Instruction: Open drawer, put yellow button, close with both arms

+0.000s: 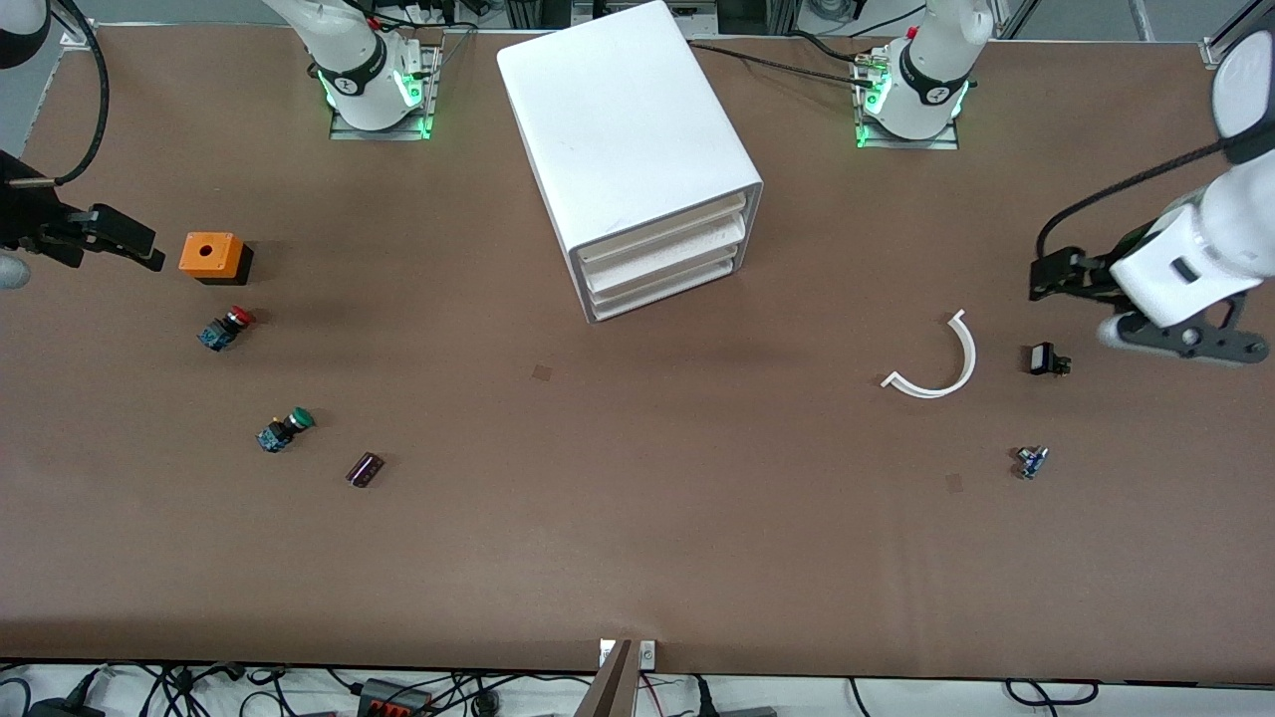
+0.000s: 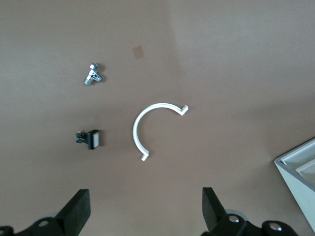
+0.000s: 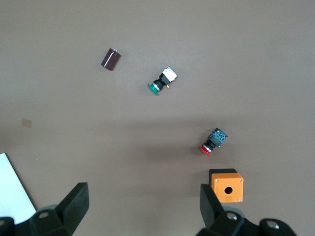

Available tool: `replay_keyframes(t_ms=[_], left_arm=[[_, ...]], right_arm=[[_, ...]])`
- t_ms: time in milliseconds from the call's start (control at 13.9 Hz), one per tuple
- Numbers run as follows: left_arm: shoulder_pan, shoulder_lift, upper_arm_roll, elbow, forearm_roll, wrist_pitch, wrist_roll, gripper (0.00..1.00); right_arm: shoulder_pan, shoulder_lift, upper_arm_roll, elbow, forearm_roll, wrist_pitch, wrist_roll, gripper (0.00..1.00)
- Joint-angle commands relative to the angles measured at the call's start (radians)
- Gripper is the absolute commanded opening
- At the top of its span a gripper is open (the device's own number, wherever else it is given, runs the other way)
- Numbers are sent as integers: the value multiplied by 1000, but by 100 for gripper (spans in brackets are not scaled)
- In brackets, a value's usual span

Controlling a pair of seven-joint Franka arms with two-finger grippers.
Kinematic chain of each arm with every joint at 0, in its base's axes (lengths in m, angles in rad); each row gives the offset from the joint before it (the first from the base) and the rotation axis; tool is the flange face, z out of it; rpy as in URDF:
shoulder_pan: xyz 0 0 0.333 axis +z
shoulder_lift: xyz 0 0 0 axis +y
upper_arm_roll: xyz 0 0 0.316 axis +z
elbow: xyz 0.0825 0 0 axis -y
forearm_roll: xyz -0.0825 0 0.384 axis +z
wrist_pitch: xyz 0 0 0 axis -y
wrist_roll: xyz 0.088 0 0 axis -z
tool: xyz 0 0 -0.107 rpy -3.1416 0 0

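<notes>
The white cabinet [image 1: 628, 139] stands in the middle of the table, between the two arm bases. Its three drawers [image 1: 662, 249] are all shut and face the front camera at a slant. The yellow button is in view on the table. My left gripper [image 1: 1046, 281] [image 2: 146, 196] hangs open and empty over the table at the left arm's end, near a small black part [image 1: 1044, 359]. At the right arm's end, my right gripper [image 1: 139, 249] [image 3: 143, 192] is open and empty over the table, beside the yellow button [image 1: 211, 255].
A red-capped button [image 1: 227, 327], a green-capped button [image 1: 285, 429] and a dark little cylinder [image 1: 365, 470] lie nearer the front camera than the yellow button. A white curved strip [image 1: 941, 363] and a small metal part [image 1: 1031, 462] lie toward the left arm's end.
</notes>
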Motion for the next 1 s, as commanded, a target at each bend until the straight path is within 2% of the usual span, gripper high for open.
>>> replay_keyframes(t_ms=[0, 215, 502, 932], left_arm=[[-32, -185, 34, -219, -15, 147, 13, 100], [-33, -202, 33, -235, -14, 149, 10, 100], [-36, -190, 4, -204, -9, 108, 6, 100], [-33, -158, 4, -160, -18, 98, 11, 100]], right_arm=[[3, -15, 3, -4, -19, -12, 12, 100], [3, -15, 3, -5, -25, -12, 6, 100], [3, -13, 3, -5, -25, -14, 6, 100], [5, -13, 3, -5, -25, -15, 6, 100]])
